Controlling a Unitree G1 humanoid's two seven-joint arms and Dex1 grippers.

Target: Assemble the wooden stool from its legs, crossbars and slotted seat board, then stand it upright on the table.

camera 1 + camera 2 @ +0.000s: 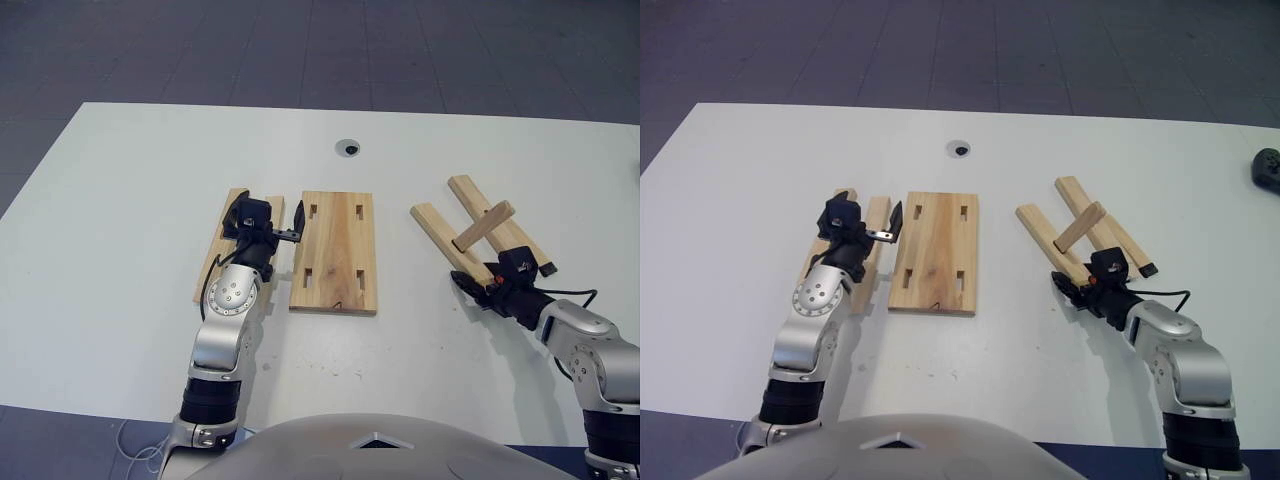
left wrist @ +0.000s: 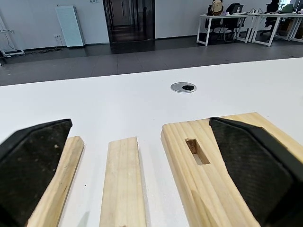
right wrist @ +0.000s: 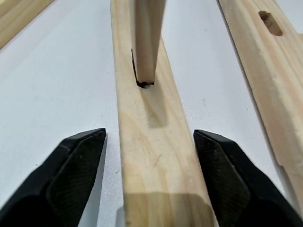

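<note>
The left pair of legs point(image 1: 211, 265) lies flat on the table point(image 1: 120, 200), at nine o'clock of the seat board point(image 1: 335, 250). The left gripper point(image 1: 265, 228) hangs over them, spread wide. At three o'clock lies the right pair of legs point(image 1: 440, 232), with a tilted crossbar point(image 1: 484, 226) socketed in one. The right gripper point(image 3: 149, 182), partly open, straddles that leg's near end.

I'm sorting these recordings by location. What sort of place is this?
Probably an open office or lab workspace: a large white table with a cable grommet set in it, a dark tiled floor, and office desks with chairs across the room.
</note>
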